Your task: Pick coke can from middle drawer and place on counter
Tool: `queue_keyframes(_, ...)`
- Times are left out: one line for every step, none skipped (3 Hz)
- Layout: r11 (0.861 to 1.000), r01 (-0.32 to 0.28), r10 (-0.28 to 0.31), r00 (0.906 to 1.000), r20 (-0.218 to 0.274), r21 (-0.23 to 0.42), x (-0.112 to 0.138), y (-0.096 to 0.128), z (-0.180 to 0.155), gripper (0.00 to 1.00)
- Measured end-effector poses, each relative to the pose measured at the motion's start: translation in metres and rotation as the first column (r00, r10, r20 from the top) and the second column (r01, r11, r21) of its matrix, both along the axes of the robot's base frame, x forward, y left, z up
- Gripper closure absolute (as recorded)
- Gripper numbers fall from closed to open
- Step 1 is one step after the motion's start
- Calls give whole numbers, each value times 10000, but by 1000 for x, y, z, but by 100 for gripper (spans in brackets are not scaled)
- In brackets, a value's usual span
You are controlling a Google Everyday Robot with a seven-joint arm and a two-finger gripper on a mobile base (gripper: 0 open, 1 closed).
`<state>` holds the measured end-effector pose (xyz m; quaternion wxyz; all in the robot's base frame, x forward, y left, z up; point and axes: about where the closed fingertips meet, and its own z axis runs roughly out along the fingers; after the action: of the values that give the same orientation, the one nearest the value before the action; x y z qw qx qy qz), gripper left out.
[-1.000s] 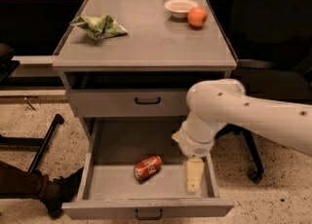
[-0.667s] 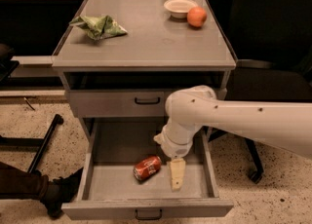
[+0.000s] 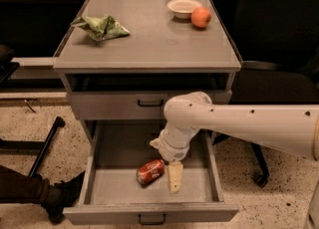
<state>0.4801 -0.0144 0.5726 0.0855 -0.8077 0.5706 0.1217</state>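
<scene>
The coke can (image 3: pixel 150 171) lies on its side in the pulled-out middle drawer (image 3: pixel 107 183), near its middle and toward the front. My gripper (image 3: pixel 173 177) reaches down into the drawer from the right, just right of the can and close against it. The white arm (image 3: pixel 239 123) crosses in from the right edge. The counter (image 3: pixel 149 44) is the grey top of the cabinet above.
On the counter lie a crumpled green bag (image 3: pixel 101 27) at the left, a white bowl (image 3: pixel 184 7) and an orange fruit (image 3: pixel 201 17) at the back right. The drawer above (image 3: pixel 144 104) is shut. A dark chair (image 3: pixel 279 73) stands right; a person's shoe (image 3: pixel 60 198) is at the lower left.
My arm and gripper have swung left inside the drawer, from its right side to right beside the can. The can has not moved.
</scene>
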Motion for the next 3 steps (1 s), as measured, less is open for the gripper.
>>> queue_keyframes(9995, -119, 113, 9996, 245, 276, 8, 3, -6, 0)
queue_keyframes(9938, -409, 320, 9957, 868, 1032, 34, 12, -20, 0)
queue_keyframes(9816, -597, 327, 9884, 1484, 1816, 52, 26, -37, 0)
